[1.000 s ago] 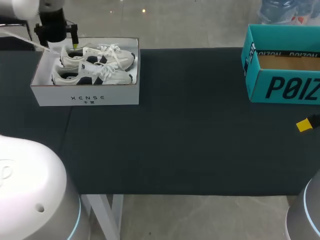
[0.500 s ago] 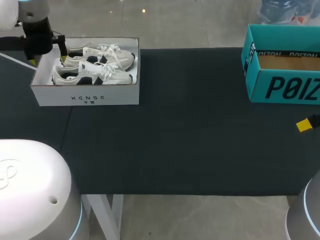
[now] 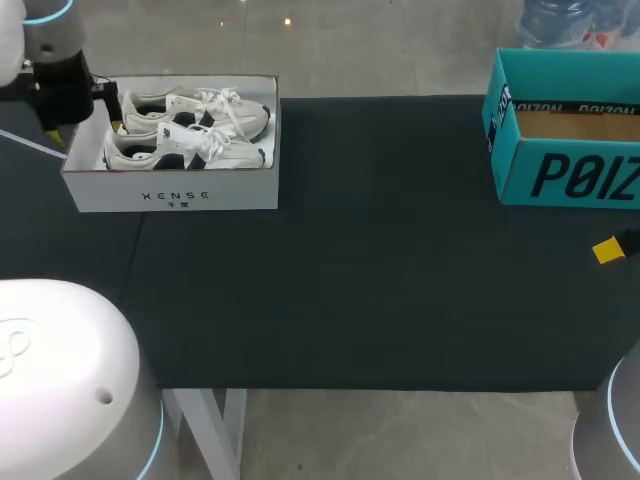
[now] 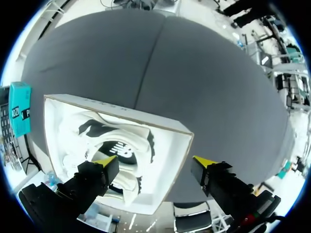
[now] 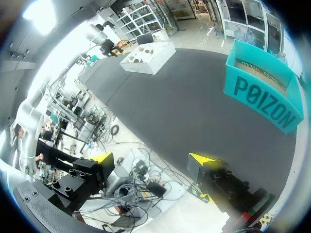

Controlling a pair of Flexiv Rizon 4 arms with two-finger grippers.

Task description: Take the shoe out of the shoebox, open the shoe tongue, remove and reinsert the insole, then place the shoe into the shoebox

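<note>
left jaws gape astride the shoebox [image 4: 121, 113] wall, one finger half hiding the shoes [image 4: 119, 145]; right jaws gape too.

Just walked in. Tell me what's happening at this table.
The left gripper is open above the far-left end of the white shoebox, straddling its end wall. Both white shoes lie inside the box; nothing has been lifted out yet. The right gripper is open and empty at the right edge of the table, near the teal box.
</note>
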